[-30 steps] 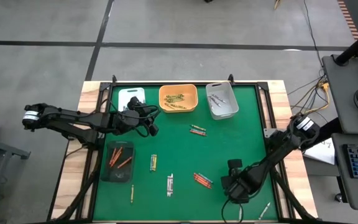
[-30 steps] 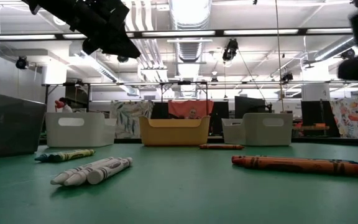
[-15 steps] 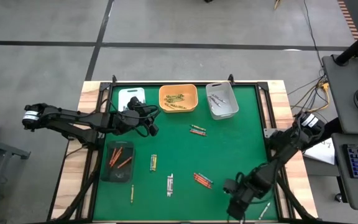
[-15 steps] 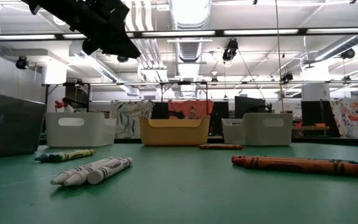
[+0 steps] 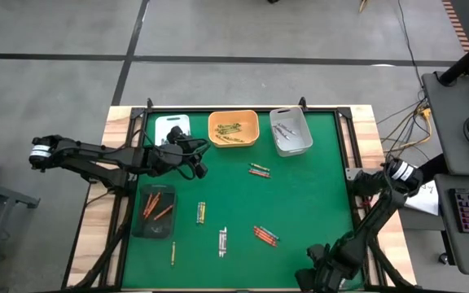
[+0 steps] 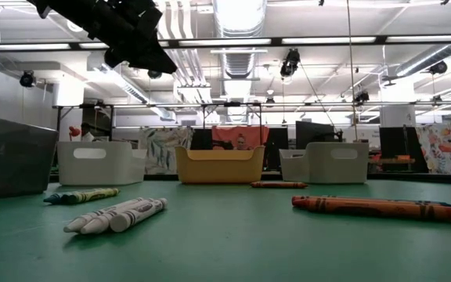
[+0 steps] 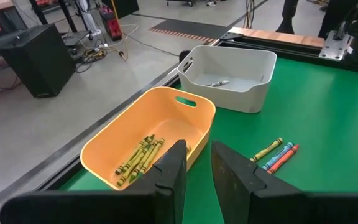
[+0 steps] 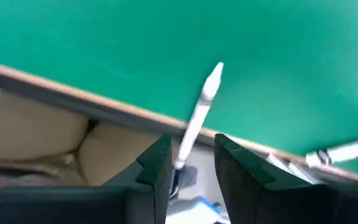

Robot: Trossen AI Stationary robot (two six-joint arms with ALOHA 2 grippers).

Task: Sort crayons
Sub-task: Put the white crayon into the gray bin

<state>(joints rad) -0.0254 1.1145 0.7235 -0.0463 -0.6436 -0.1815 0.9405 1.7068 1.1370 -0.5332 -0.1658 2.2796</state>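
Crayons lie scattered on the green mat (image 5: 300,195): a red-orange bunch (image 5: 265,236), a white trio (image 5: 223,242), and a few more (image 5: 259,170). My right gripper (image 8: 191,169) hangs open at the table's near right edge over a white crayon (image 8: 201,112). That crayon lies flat across the mat's edge and the wooden border. Its lower end shows in the gap between my fingers; I cannot tell whether they touch it. My left gripper (image 7: 197,168) hovers at the far left, its fingers a little apart with nothing between them, facing the orange tray (image 7: 148,140).
A white tray (image 5: 172,128), the orange tray (image 5: 234,128) with yellow-olive crayons and a grey tray (image 5: 290,130) line the far edge. A dark tray (image 5: 155,210) with red crayons sits near left. A second white crayon (image 8: 344,151) lies by the near edge.
My right gripper has moved toward the table's near edge, rolling about its own axis, and has left the low view. It now hangs over the white crayon at the mat's border. The left arm has kept still and no crayon has moved.
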